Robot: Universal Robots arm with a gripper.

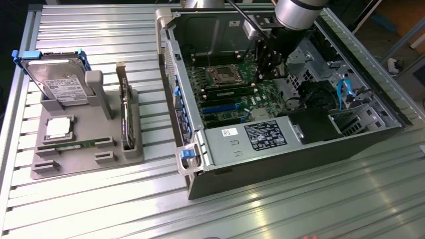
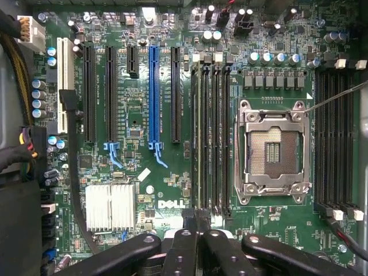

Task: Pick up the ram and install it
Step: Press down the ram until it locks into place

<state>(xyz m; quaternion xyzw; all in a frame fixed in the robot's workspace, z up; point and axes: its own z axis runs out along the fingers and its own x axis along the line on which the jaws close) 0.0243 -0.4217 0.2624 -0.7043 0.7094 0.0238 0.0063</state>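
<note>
gripper (image 2: 195,222): fingers pressed together, pinching nothing, hanging over the motherboard (image 2: 144,172) inside the open case (image 1: 265,164).
nearest to it: the black memory slots (image 2: 213,132), which run lengthwise away from the fingertips, just beside the processor socket (image 2: 273,150).
ram (image 1: 65,146): close to the gripper, in a memory slot on the motherboard, inside the case.
ram axis: long axis runs left to right across the exterior view, along its memory slot, its upper edge exposed.
edges: the processor socket lies just behind it; the expansion card (image 1: 125,114) stands on edge in the grey tray outside the case.
room: ribbed table (image 1: 99,209) spreads below the tray.
</note>
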